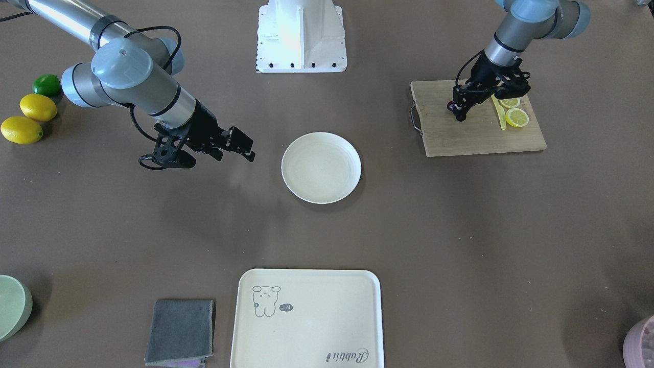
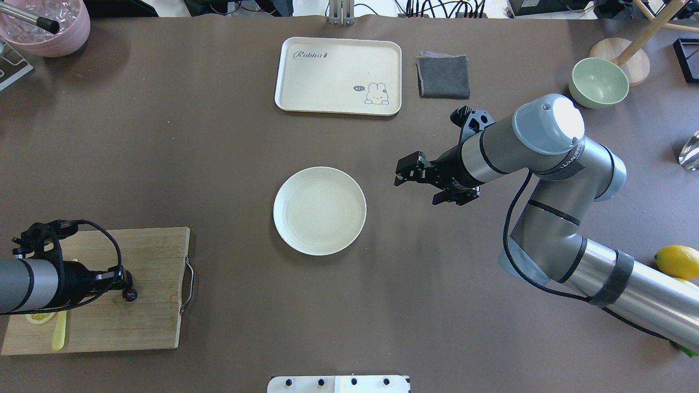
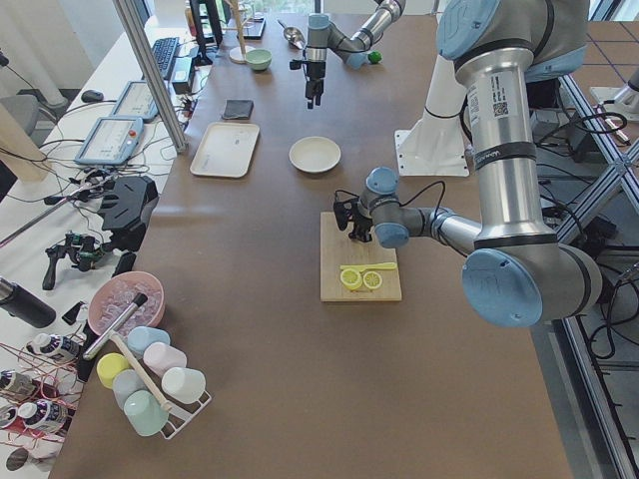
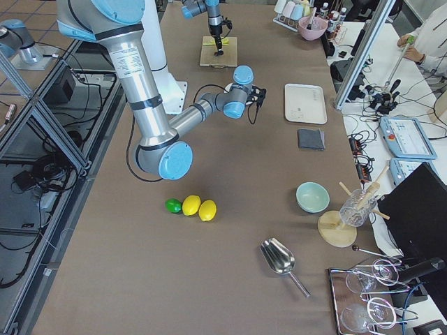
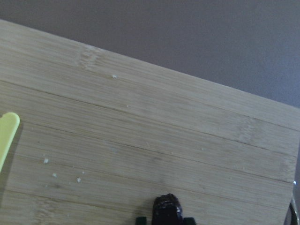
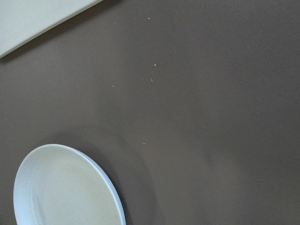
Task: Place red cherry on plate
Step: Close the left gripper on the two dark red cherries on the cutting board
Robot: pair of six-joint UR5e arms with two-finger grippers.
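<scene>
The red cherry [image 5: 167, 209] sits between the closing jaws of my left gripper [image 2: 126, 289] over the bamboo cutting board [image 2: 147, 256], the plate [image 2: 319, 210] lying well off toward the table's middle, nearer my right gripper [image 2: 418, 183], whose jaws stand apart holding nothing.

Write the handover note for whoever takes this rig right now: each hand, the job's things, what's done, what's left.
Left hand: over the cutting board, closing on the red cherry; whether the cherry is lifted clear of the board cannot be told.
Right hand: open, holding nothing, above the table beside the plate.
Plate: mid-table, nothing on it.
Done: cherry reached.
Left: finish gripping it, carry it to the plate, release it there.
</scene>
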